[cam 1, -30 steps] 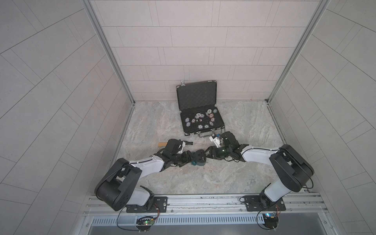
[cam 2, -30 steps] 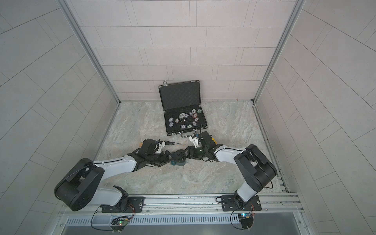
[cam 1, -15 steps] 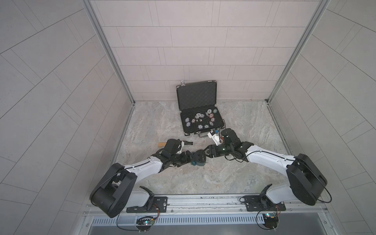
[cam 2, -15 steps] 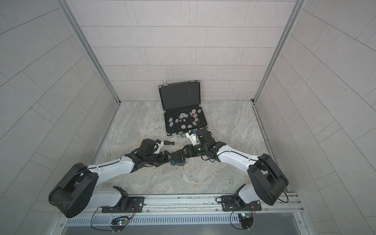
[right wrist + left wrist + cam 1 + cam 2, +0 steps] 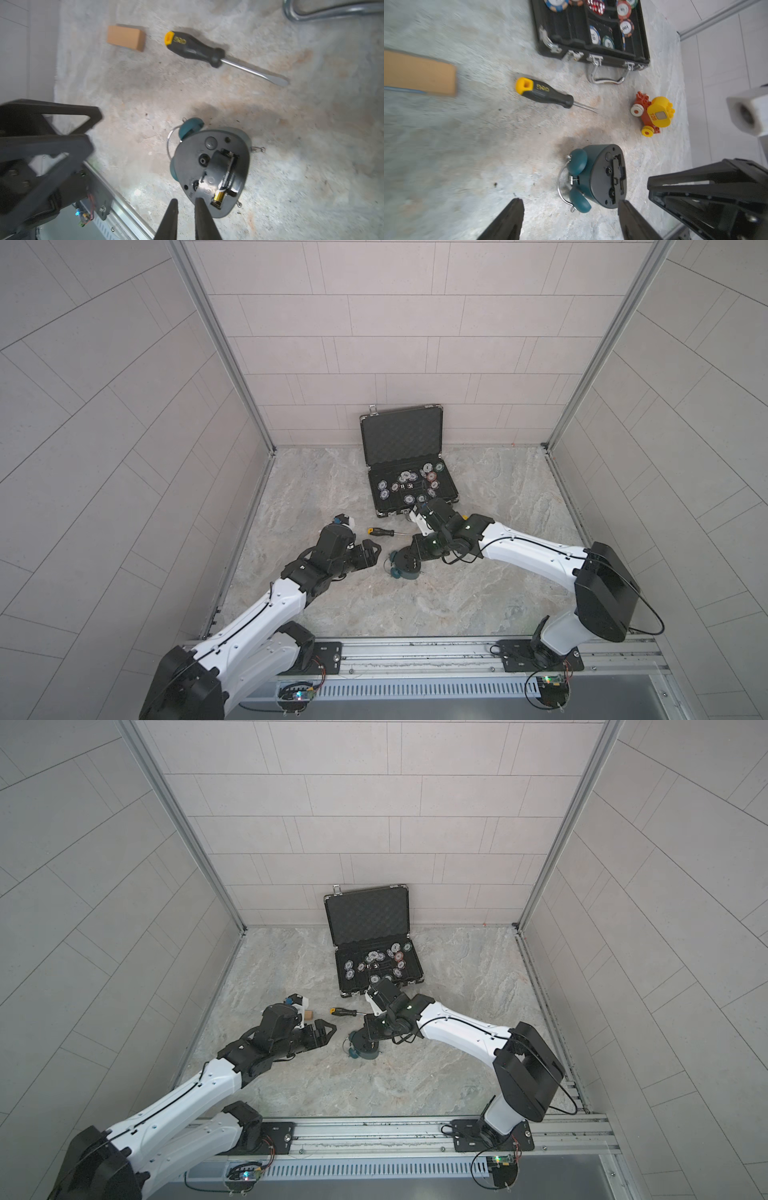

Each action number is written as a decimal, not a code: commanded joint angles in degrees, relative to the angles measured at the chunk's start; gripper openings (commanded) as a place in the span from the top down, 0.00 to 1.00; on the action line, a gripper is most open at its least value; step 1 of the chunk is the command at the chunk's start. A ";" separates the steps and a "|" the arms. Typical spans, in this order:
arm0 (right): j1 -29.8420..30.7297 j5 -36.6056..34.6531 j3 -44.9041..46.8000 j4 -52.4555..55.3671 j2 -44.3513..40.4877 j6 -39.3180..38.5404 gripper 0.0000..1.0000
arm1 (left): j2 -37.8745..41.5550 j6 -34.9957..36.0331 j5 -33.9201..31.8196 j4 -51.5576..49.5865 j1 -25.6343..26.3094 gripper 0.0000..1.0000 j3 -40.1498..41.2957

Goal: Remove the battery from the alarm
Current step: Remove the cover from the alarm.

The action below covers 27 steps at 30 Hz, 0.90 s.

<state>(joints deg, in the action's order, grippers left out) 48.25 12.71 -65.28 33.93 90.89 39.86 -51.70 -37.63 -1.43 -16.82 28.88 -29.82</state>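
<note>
Gold showed at one end of the battery (image 5: 219, 196), which we found seated in its uncovered slot in the dark back of the alarm (image 5: 193, 166). The alarm lay face down on the table (image 5: 311, 104), back plate up.

We saw the right gripper (image 5: 186, 200) poised at the edge of the back plate, just beside the battery's gold end. Its jaws were drawn nearly together, with only a slim gap between them and nothing in it. The left gripper (image 5: 570, 202) stood wide open and empty, close to the alarm on its bell side but not touching it.

We judged the main hazard to be that nothing braced the alarm. If the narrowed tips pried at the battery, the alarm could skid or rock on its bells instead of giving the battery up. The tips might also slip off the round casing. A freed battery could spring out and roll away.

A screwdriver (image 5: 195, 48) lay between the alarm and the open case (image 5: 591, 49). A wooden block (image 5: 125, 38) lay further along, and a toy vehicle (image 5: 654, 114) sat near the case handle. The front rail ran close by on the robot's side, so a rolling battery could go over there. We saw bare table in front of the alarm and out to the right, which left room to carry the battery clear.
</note>
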 commanded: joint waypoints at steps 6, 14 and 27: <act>2.74 -9.55 -9.53 13.43 8.35 5.28 0.75 | 5.43 0.53 -9.03 -9.25 -0.23 0.27 0.43; 3.70 -11.49 -13.23 15.59 12.23 6.04 0.73 | 6.83 1.34 -9.36 -10.38 -0.23 0.27 0.82; 4.49 -10.04 -14.36 13.53 13.01 5.88 0.73 | 6.85 1.88 -9.42 -9.76 -0.23 0.26 1.17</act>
<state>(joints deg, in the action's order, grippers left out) 52.51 2.83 -78.41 47.88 103.11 45.12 -45.32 -36.56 -10.52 -25.56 28.88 -29.30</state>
